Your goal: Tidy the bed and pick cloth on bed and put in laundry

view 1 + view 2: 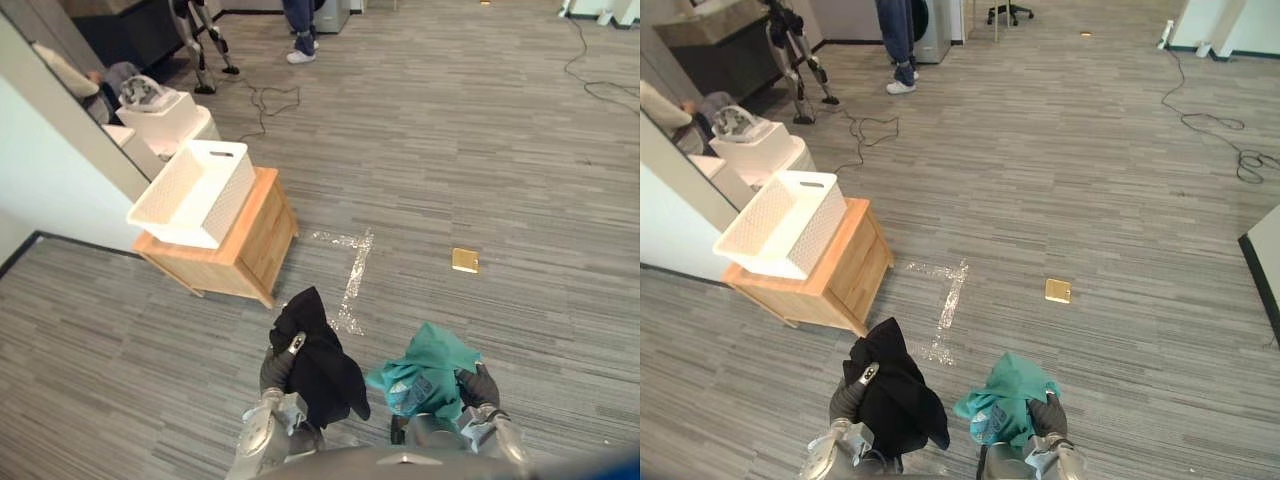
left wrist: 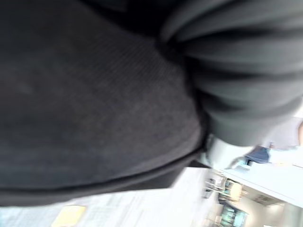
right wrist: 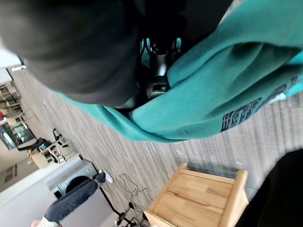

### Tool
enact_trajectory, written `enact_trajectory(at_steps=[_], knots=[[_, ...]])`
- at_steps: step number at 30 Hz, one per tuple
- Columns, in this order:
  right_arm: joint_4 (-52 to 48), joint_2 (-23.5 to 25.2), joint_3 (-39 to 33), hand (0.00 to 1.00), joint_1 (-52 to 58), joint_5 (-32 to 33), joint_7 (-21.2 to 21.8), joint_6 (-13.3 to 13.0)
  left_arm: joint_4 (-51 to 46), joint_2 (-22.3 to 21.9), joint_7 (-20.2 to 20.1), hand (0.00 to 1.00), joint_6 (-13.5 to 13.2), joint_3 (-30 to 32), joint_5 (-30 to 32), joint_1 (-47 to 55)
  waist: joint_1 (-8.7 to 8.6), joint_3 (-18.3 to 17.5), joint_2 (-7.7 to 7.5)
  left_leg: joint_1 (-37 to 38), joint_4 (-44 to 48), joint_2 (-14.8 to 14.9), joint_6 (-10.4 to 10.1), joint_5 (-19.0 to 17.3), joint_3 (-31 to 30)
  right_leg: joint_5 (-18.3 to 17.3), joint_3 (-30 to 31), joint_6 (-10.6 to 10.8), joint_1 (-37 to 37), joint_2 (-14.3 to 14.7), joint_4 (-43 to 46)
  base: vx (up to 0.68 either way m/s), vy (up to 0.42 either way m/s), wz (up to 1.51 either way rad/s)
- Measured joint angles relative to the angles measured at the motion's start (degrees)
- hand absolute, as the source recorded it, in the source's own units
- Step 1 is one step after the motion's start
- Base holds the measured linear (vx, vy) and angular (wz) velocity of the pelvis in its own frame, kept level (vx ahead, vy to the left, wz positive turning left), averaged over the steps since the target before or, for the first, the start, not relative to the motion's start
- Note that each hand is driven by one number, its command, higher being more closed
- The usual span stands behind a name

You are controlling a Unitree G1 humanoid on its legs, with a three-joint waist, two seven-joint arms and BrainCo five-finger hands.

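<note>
A black cloth (image 1: 318, 362) hangs bunched from my left hand (image 1: 277, 366), whose fingers curl round it low in the eye views. It also spreads across the left wrist view (image 2: 94, 94). My right hand (image 1: 478, 388) is shut on a teal cloth (image 1: 428, 372) with printed lettering, held up beside the black one. The teal cloth (image 3: 222, 94) drapes over the fingers in the right wrist view. A white perforated laundry basket (image 1: 196, 190) sits on a wooden cabinet (image 1: 250, 245) ahead to the left, apart from both hands.
A white wall panel (image 1: 55, 150) runs along the left. Behind the cabinet stands a white box (image 1: 165, 120) with a bundle on it. A small yellow plate (image 1: 465, 260) and tape marks (image 1: 352, 280) lie on the floor. A person (image 1: 300, 30) stands far back beside a two-legged robot.
</note>
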Motion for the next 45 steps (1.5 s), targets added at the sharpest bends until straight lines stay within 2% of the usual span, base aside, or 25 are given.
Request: enact_trajectory(at_steps=[2,4,6,7,8,9,11,12,15,18,20,21,23,24,26,28,31,33,35,36,37,38,39,42,45], knots=[[0.00,-0.30,0.04,1.00,-0.13,-1.72,1.29,0.70,-2.14,-0.69,0.06,1.00,-0.01,0.01,0.03,0.19,-0.11,0.19,-0.47,-0.50,-13.79,-5.41,-0.75,-0.04,0.22,-0.77,1.63,1.78,1.70,-2.52,0.12,0.39,0.158,-0.39],[0.12,-0.32,0.05,1.00,-0.11,-1.73,1.64,1.07,-2.14,-0.94,0.10,1.00,0.05,-0.04,0.04,0.13,-0.10,0.38,-0.82,-0.51,-22.46,-8.00,-0.99,2.43,0.12,-1.41,1.91,2.92,3.05,-3.82,-0.19,0.31,0.154,-0.20],[0.09,-0.48,0.40,1.00,0.91,-1.72,1.74,1.21,-2.14,-1.04,0.33,1.00,0.04,-0.20,0.07,-0.05,-0.16,-0.01,-0.11,0.24,-37.22,-9.26,-1.09,13.00,0.04,-3.42,1.08,6.20,6.01,-3.87,-1.11,0.46,0.281,-0.10],[-0.04,-0.90,0.66,1.00,1.26,-1.72,1.75,1.18,-2.11,-1.23,0.47,1.00,0.04,-0.38,0.07,0.14,-0.16,-0.21,0.74,0.41,-39.50,-8.54,-0.17,16.27,0.37,-4.16,0.92,7.09,6.88,-3.24,-1.19,0.42,0.293,-0.01],[1.40,-0.58,1.35,1.00,0.92,-1.72,1.60,1.30,-0.89,-1.28,0.92,1.00,0.13,-0.29,0.04,-0.65,-0.08,-0.19,-0.80,1.70,-38.95,-10.05,4.63,18.71,2.22,-5.32,0.25,8.54,8.90,-4.86,-1.39,0.36,0.244,0.10],[0.70,-0.27,2.53,1.00,1.49,-1.76,1.82,1.19,-1.02,-0.99,1.13,1.00,-0.18,0.25,0.05,-1.03,0.01,0.06,-2.46,1.32,-37.21,-11.34,5.09,16.45,3.19,-4.25,-3.42,10.13,9.50,-6.37,-1.90,0.33,0.210,0.09],[-0.25,0.94,2.73,1.00,1.65,-1.76,1.99,1.07,-1.09,-0.64,1.11,1.00,-0.51,0.63,0.04,-1.29,0.43,0.63,-3.46,-0.36,-32.35,-11.53,5.48,13.09,5.58,-2.33,-7.16,11.29,10.93,-7.67,-3.71,0.30,0.184,0.09],[-0.67,1.08,2.87,1.00,1.65,-1.76,2.16,0.87,-1.11,-0.76,1.03,1.00,-0.75,0.62,0.04,-1.43,-0.12,0.62,-3.37,-1.22,-28.85,-11.06,6.75,10.44,9.09,-1.01,-8.62,12.65,12.48,-8.11,-4.60,0.22,0.180,0.21],[-0.27,0.82,2.97,1.00,0.54,-1.77,2.02,0.69,-1.14,-0.89,0.85,1.00,-1.25,0.75,0.06,-1.84,0.69,0.50,-3.27,-0.50,-26.34,-10.97,8.79,5.38,10.13,-0.56,-8.50,13.40,13.49,-8.76,-2.46,0.16,0.187,0.14],[0.07,0.75,2.78,1.00,-1.85,-1.75,1.00,0.51,-1.16,-0.95,0.63,1.00,-1.23,0.69,0.39,-2.25,0.99,0.30,-3.76,0.99,-26.74,-12.11,8.99,2.00,9.95,-1.10,-7.98,14.91,5.91,-11.84,16.49,0.14,0.164,0.26],[0.06,1.62,3.37,1.00,-2.20,-1.77,0.56,0.04,-1.18,0.53,0.35,1.00,-1.01,0.58,1.17,-2.15,1.20,-0.33,-6.34,3.06,-27.90,-15.38,9.77,1.19,8.02,1.90,-4.26,18.75,-4.75,-16.17,38.82,0.22,0.123,0.48],[0.06,1.71,3.57,1.00,-2.16,-1.77,0.40,-0.08,-1.18,1.09,0.39,1.00,-0.84,0.56,1.39,-2.05,0.97,-0.16,-6.54,3.83,-27.94,-15.83,10.22,0.90,7.16,1.61,-3.94,18.45,-6.17,-16.48,42.58,0.23,0.073,0.65],[0.05,1.68,4.03,1.00,-1.85,-1.78,0.21,-0.11,-1.35,2.28,1.18,1.00,-0.81,0.19,1.38,-2.04,0.71,0.03,-6.34,6.73,-28.76,-15.98,10.07,0.30,5.01,-1.03,-5.78,14.56,-10.11,-16.53,47.72,0.24,0.055,0.56],[-0.04,1.66,4.04,1.00,-1.49,-1.78,0.06,-0.30,-1.36,2.55,1.50,1.00,-0.81,0.23,1.35,-1.92,0.75,-0.02,-5.90,8.42,-30.12,-15.95,9.74,0.31,3.32,-2.24,-7.56,12.74,-11.72,-16.23,46.00,0.23,0.025,0.56],[-0.07,1.66,3.98,1.00,-0.90,-1.77,-0.01,-0.34,-1.40,2.75,2.92,1.00,-0.79,-0.04,1.31,-2.19,0.17,-0.07,-5.15,10.84,-32.61,-15.54,8.74,0.53,-0.05,-4.43,-8.84,11.21,-14.82,-14.07,36.70,0.26,-0.034,0.76],[-0.49,1.66,3.95,1.00,-0.35,-1.75,0.26,-0.35,-1.40,2.85,3.57,1.00,-0.73,-0.32,1.31,-2.33,-0.02,0.28,-4.29,12.10,-33.54,-15.10,7.93,0.33,-2.27,-4.31,-8.26,11.12,-16.45,-12.27,28.12,0.27,-0.092,0.65],[-0.84,1.70,3.88,1.00,0.78,-1.73,1.54,-0.35,-1.37,3.43,3.84,1.00,-0.15,-0.67,1.31,-2.44,-0.46,0.50,-3.83,14.82,-33.57,-13.34,5.83,-0.99,-6.91,1.48,-3.48,11.21,-19.33,-8.79,12.38,0.34,-0.191,0.82],[-1.04,1.77,3.89,1.00,1.11,-1.73,1.71,-0.34,-1.20,3.90,3.93,1.00,-0.04,-0.44,1.33,-2.29,-0.53,0.48,-4.10,16.42,-31.89,-12.00,2.62,-2.99,-10.95,7.70,2.32,12.02,-19.27,-6.70,3.37,0.40,-0.318,0.97],[-2.53,1.78,3.92,1.00,1.93,-1.73,1.71,-0.34,-0.95,4.61,3.93,1.00,-0.31,-0.97,1.34,-1.65,-1.03,0.18,-4.87,16.58,-28.74,-12.03,0.70,-6.61,-14.93,8.55,6.40,12.57,-18.07,-6.98,3.44,0.44,-0.489,1.30],[-3.25,1.47,4.01,1.00,2.34,-1.71,1.76,-0.34,0.10,4.53,3.84,1.00,-0.92,-0.81,1.33,-1.15,-1.48,0.01,-4.54,16.79,-25.52,-10.93,-0.43,-10.08,-17.42,11.37,7.09,11.24,-17.92,-6.08,7.81,0.40,-0.487,1.18],[-3.23,1.00,4.02,1.00,1.72,-1.73,1.72,-0.29,0.75,3.69,3.85,1.00,-0.91,-0.79,1.29,-0.97,-1.50,-0.11,-2.81,16.80,-24.79,-9.49,-1.13,-10.96,-18.03,9.72,6.03,10.16,-18.20,-5.01,9.78,0.38,-0.464,0.75],[-3.90,-0.23,3.87,1.00,0.56,-1.74,1.69,-0.31,0.49,2.79,3.67,1.00,-1.19,-0.90,1.25,0.06,-1.50,-0.64,-0.09,16.61,-24.91,-6.98,-1.83,-11.36,-17.98,6.62,3.70,8.90,-19.24,-3.68,13.02,0.30,-0.308,0.42],[-3.92,-0.73,3.90,1.00,-0.63,-1.75,1.70,-0.28,0.54,2.47,3.48,1.00,-1.38,-0.95,1.07,1.06,-1.70,-0.40,0.50,16.56,-24.53,-6.34,-2.26,-9.98,-17.51,4.26,2.63,7.85,-19.52,-3.60,14.83,0.37,-0.392,0.61],[-3.63,-0.94,4.00,1.00,-2.48,-1.93,1.70,0.01,0.48,1.72,2.95,1.00,-1.34,-0.06,-0.16,0.36,-1.68,0.05,0.28,10.01,-11.71,-4.29,-1.19,-1.12,-12.68,1.03,-1.78,5.70,-15.26,-5.04,14.31,0.35,-0.456,0.80],[-3.33,-1.22,3.85,1.00,-2.86,-4.07,1.94,0.03,0.35,1.52,1.74,1.00,-0.81,0.34,-1.40,0.36,-1.27,0.16,0.12,5.15,-2.26,-2.03,-0.47,-1.62,-6.00,-0.11,-6.25,3.90,-6.97,-4.55,8.71,0.25,-0.275,0.57]])
